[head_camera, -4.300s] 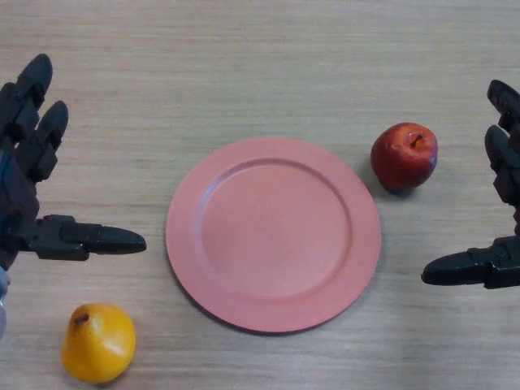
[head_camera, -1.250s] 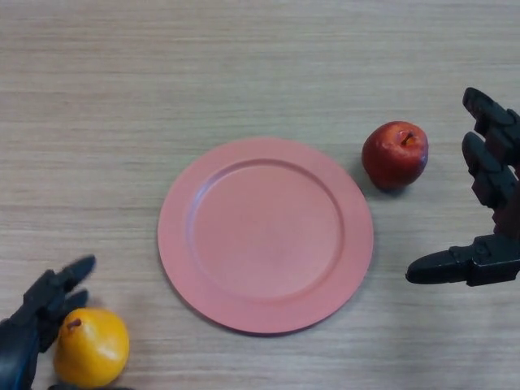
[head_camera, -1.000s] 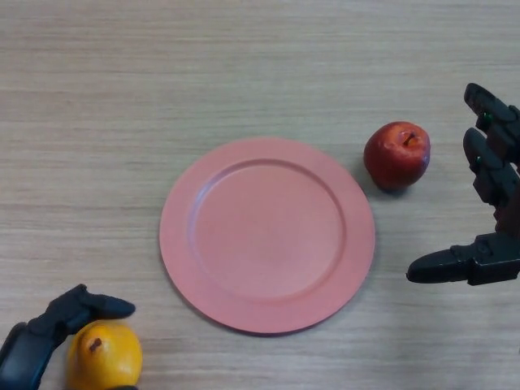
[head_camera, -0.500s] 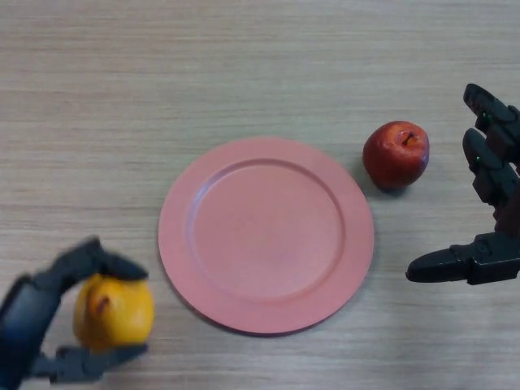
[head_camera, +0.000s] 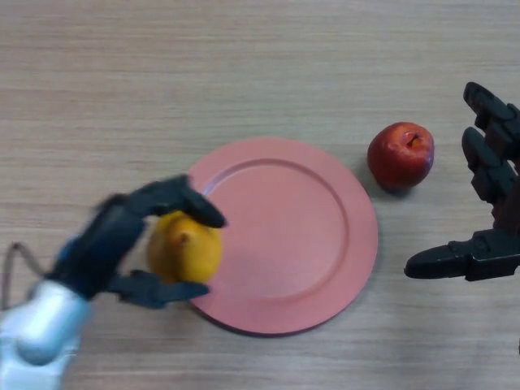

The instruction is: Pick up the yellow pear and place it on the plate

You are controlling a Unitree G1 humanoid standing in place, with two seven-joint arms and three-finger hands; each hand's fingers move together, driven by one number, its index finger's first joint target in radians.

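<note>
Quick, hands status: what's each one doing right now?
Left hand: shut on the yellow pear, at the plate's left edge.
Right hand: open, holding nothing.

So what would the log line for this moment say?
left robot hand: holding yellow pear at plate edge | right robot hand: idle, open

A light wooden table (head_camera: 244, 73) with fine horizontal grain is shown from above. A round, salmon-pink plate with a raised rim (head_camera: 325, 236) is seen lying flat on it near the middle. A glossy red apple with a short brown stem (head_camera: 400, 155) is seen resting directly on the wood just beside the plate's upper right edge, apart from it.
</note>
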